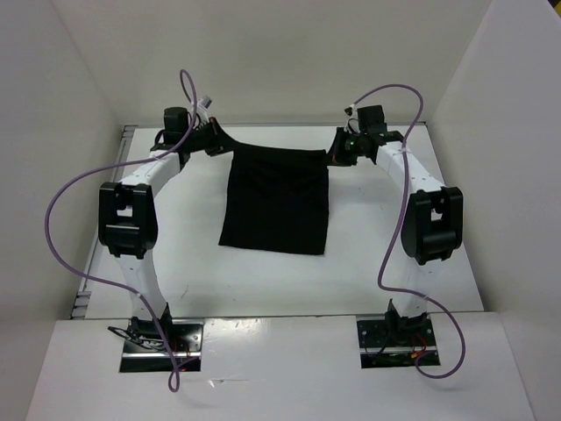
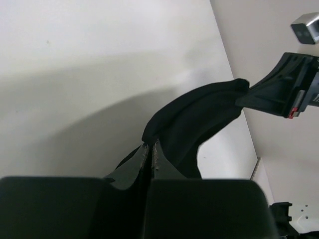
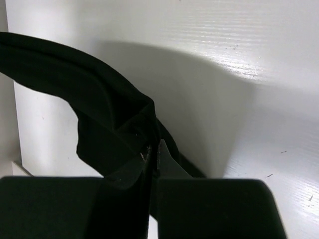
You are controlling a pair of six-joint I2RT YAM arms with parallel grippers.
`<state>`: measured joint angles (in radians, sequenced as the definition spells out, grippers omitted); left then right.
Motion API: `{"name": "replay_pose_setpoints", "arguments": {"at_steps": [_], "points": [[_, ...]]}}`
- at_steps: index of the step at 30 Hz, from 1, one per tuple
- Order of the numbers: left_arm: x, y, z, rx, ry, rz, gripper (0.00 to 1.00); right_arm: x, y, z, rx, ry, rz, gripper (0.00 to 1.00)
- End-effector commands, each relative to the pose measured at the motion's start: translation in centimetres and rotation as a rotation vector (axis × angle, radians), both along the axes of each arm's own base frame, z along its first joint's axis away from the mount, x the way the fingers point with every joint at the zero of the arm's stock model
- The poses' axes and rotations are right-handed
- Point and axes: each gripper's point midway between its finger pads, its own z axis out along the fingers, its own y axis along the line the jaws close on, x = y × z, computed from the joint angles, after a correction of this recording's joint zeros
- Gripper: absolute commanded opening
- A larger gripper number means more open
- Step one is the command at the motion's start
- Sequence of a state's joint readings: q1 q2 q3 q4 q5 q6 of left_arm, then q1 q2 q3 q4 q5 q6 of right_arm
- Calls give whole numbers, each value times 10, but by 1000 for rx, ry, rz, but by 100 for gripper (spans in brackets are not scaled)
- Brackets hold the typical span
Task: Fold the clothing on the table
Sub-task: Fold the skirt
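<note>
At the upper left of the top view the left gripper [image 1: 213,140] is pinched tight on the garment's far left corner. Its wrist view shows the fingertips together with only a thin bite of black fabric between them. That shallow bite is the first risk, I judge: a quick pull toward the near side could tug the corner free and drop that side. In the middle of the frame the garment [image 1: 276,200] hangs from its raised far edge, and its lower part appears to lie on the table [image 1: 377,263]. The strung edge sags a little between the two grips. If the arms drift closer together the sag would deepen and the fold could land bunched. If they spread, the tension could strip a corner out. The near hem sits loose on a smooth top, so it may slide along with the carry and leave the fold short or skewed. At the upper right the right gripper [image 1: 340,151] is clamped on the far right corner, holding a thicker, gathered wad. That grip looks safer, but the gather could set a crooked crease. Uneven travel of the two arms would twist the edge.
</note>
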<state>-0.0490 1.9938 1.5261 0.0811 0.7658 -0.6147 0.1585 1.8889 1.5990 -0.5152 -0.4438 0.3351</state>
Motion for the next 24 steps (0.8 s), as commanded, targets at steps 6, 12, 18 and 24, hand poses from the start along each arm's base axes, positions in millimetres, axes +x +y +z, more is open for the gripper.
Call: {"name": "replay_pose_setpoints", "arguments": {"at_steps": [6,12,18,24], "points": [[2,1,10,-13,-57,-13,0,7,-9,10,-15,-64,-12,3],[-28,7,-11,24,-11,8,0,-33,-8,-10,-13,14,10,3],[-61,13,-34,47,49,47,0,-65,-4,-17,-50,58,29,3],[-80,19,-31,77,85,69,0,-91,5,-22,-73,99,59,3]]}}
